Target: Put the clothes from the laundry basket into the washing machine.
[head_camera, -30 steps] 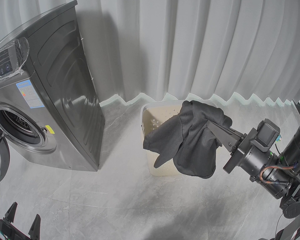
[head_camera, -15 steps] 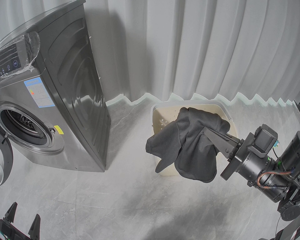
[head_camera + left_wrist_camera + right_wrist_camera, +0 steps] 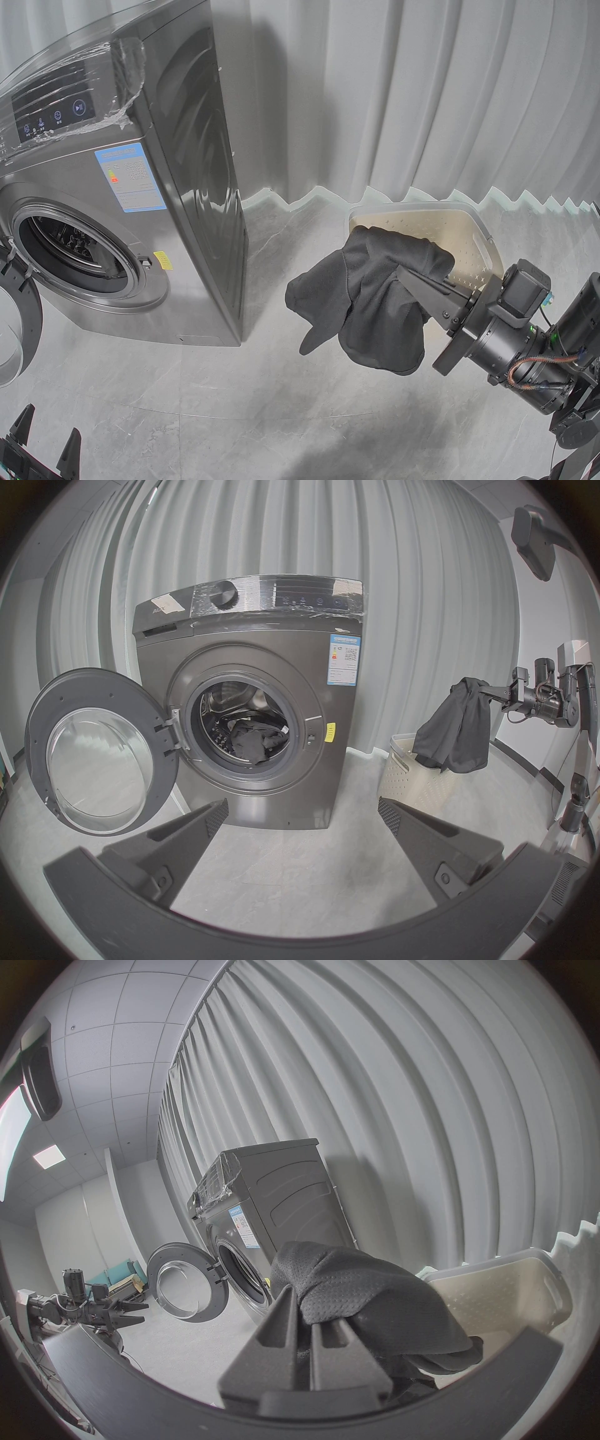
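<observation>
The washing machine (image 3: 187, 156) stands left of the laundry basket (image 3: 484, 234), over which a garment (image 3: 375, 300) hangs.

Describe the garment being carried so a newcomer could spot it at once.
Right of the grey washer stands a cream basket. Just by it, the right end effector is shut on a dark grey garment. Unlike the dark clothes lying in the drum, this one hangs in the air.
</observation>
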{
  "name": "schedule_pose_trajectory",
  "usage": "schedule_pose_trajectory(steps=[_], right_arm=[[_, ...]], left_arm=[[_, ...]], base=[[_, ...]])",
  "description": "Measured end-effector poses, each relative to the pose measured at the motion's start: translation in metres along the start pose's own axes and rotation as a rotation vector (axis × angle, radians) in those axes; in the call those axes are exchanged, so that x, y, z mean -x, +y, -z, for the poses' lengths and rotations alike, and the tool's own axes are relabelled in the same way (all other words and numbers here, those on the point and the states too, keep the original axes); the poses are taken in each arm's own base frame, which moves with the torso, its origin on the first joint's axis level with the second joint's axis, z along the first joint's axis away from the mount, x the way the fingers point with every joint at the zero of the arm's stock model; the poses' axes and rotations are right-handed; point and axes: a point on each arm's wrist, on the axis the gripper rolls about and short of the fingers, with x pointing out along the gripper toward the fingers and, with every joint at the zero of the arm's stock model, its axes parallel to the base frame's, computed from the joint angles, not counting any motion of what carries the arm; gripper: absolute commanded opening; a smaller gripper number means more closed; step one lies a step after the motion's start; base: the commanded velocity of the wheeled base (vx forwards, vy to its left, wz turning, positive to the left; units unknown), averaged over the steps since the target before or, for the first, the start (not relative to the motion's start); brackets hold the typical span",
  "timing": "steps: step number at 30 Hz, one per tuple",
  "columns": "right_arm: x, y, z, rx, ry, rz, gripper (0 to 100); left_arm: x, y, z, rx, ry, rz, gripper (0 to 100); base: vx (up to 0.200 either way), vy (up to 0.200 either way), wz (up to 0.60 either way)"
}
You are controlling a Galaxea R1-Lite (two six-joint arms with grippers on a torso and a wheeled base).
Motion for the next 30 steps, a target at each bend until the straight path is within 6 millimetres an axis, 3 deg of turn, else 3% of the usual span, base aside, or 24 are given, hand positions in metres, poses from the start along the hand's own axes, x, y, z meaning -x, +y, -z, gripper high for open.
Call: schedule_pose_trajectory(steps=[14,20,30], right_arm=[[-0.0043,0.0085,0.0025,-0.01,-0.012,-0.037,0],[-0.0052,0.0085,0.0031,-0.01,-0.011,-0.034,0],[-0.0056,0.0074,0.0039,-0.008,-0.009,-0.024,0]], left_arm=[[0.0,0.0,0.0001,-0.003,0.001,0.0,100],[-0.0001,0.0,0.0001,-0.003,0.002,0.0,100],[-0.0002,0.0,0.0,-0.003,0.002,0.0,100]], base=[[0.0,0.2,0.0],[0.0,0.0,0.0],[-0.2,0.0,0.0]])
